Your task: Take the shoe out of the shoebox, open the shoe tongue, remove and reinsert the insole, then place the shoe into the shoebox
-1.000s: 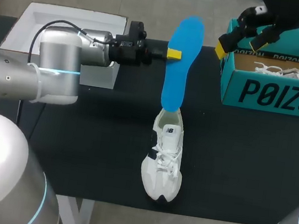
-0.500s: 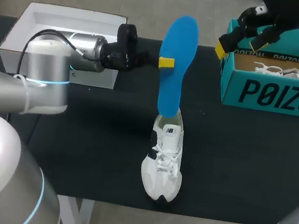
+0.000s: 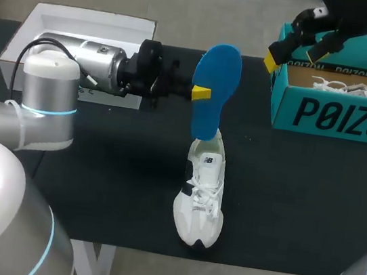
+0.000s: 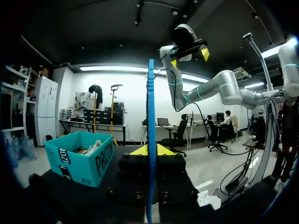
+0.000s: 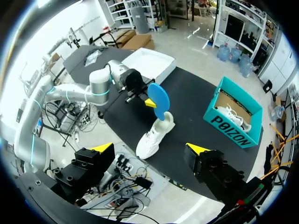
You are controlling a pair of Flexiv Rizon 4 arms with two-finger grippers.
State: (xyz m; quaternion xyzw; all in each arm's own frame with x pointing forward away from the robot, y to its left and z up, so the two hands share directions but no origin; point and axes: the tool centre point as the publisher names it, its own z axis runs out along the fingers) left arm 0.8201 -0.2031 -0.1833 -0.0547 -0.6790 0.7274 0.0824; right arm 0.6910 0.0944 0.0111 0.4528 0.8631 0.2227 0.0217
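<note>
Since the earlier frame, my left gripper [image 3: 201, 93], clamped on the blue insole [image 3: 217, 67], has tilted it at the heel of the shoe [image 3: 202, 188] at frame centre. My right gripper [image 5: 150, 148] hangs open at upper right, above the shoebox [image 3: 336, 118].

Probably a robotics lab: the left arm [image 3: 46, 91] and right arm [image 3: 354, 16], both industrial machines, stand at a black table [image 3: 298, 195] spreading beneath the left gripper [image 3: 201, 93].

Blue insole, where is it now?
In the head view the blue insole stands upright near the middle, held by the left end effector, lower end at the heel of the white shoe.
</note>
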